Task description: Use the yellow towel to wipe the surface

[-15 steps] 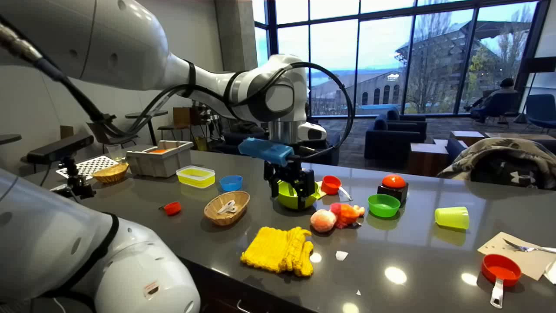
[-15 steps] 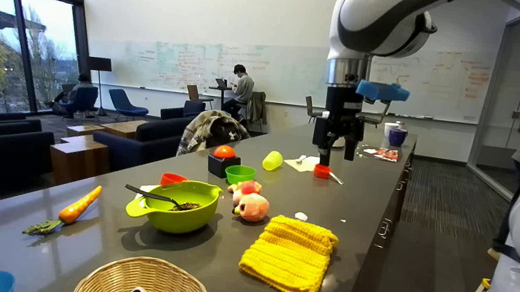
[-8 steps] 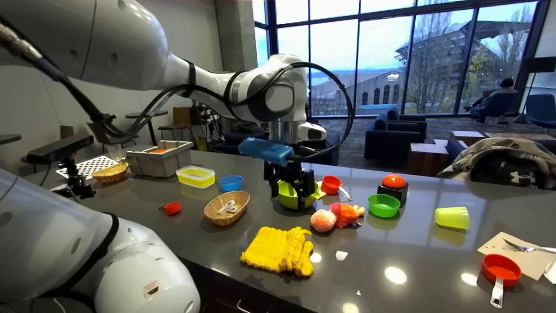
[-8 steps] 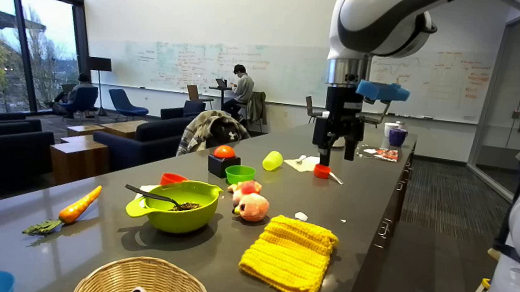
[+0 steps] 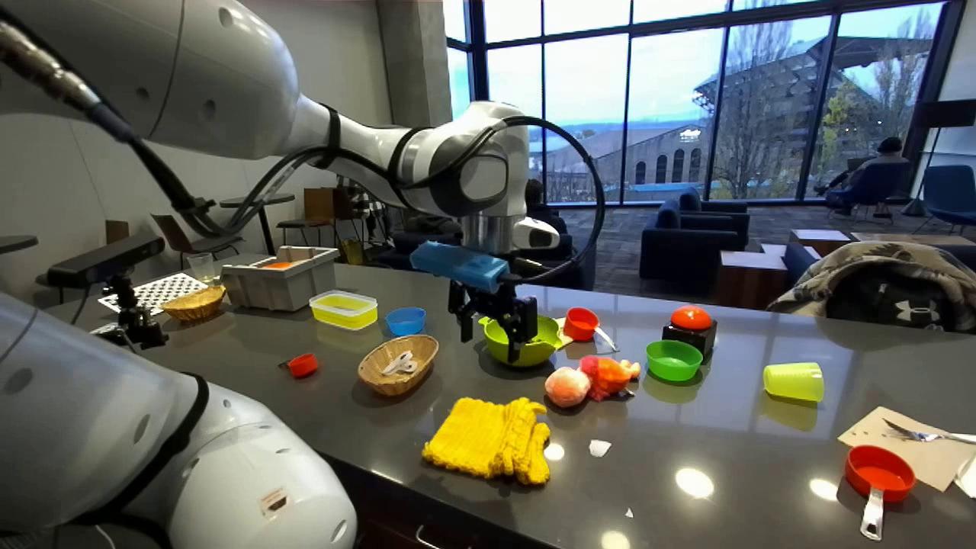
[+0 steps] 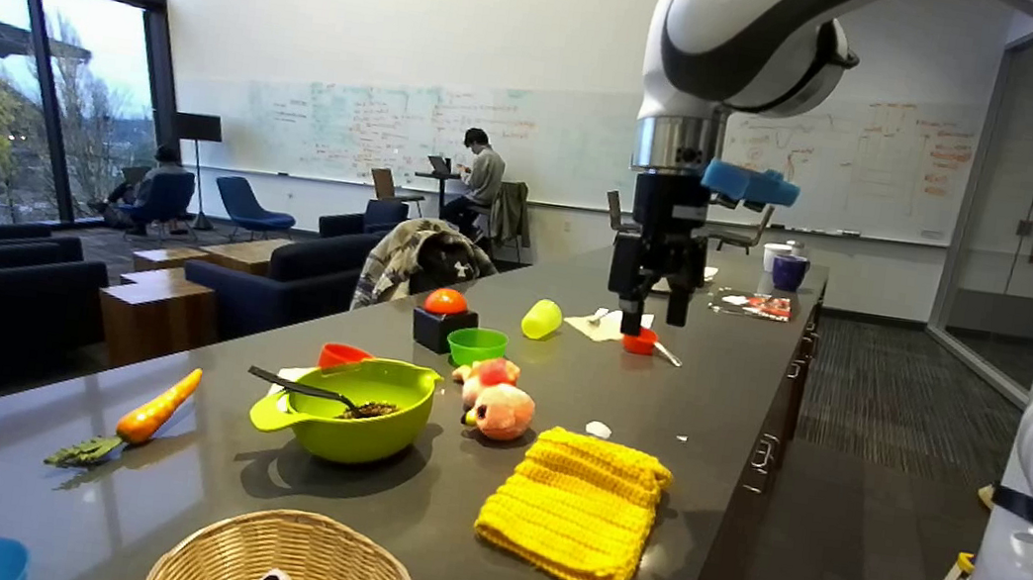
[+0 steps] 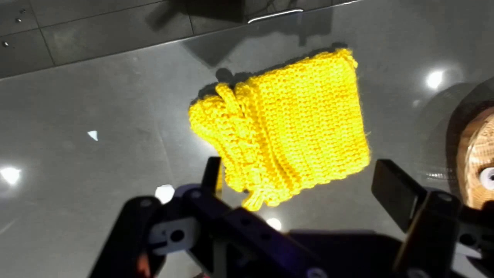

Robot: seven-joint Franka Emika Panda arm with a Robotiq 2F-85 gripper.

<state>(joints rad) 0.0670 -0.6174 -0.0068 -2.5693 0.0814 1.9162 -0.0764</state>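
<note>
A folded yellow towel (image 5: 482, 440) lies on a glossy dark grey table (image 5: 686, 427), near its edge; one side is bunched into ridges. A white arm (image 5: 476, 171) reaches over the table. Its gripper (image 5: 490, 348) hangs raised, jaws spread wide and holding nothing, clear of the towel. In the wrist view, the towel lies at about twelve o'clock from the gripper.

Directions from the towel in an exterior view: the gripper shows at twelve o'clock. At one, partly hidden behind it, is a lime bowl (image 5: 543, 352). At ten is a basket (image 5: 381, 385) with a white object (image 5: 400, 364) inside, and at eleven, farther off, a blue cup (image 5: 406, 326). At two lies a pink-and-orange plush (image 5: 593, 377); past it, also at two, are a green cup (image 5: 675, 367) and a red button (image 5: 691, 318) on a black box (image 5: 681, 334). At three, near the towel, is a white scrap (image 5: 599, 448); well beyond it, a red cup (image 5: 879, 467).

In an exterior view, a carrot (image 6: 150, 417) lies at nine o'clock from the bowl.
</note>
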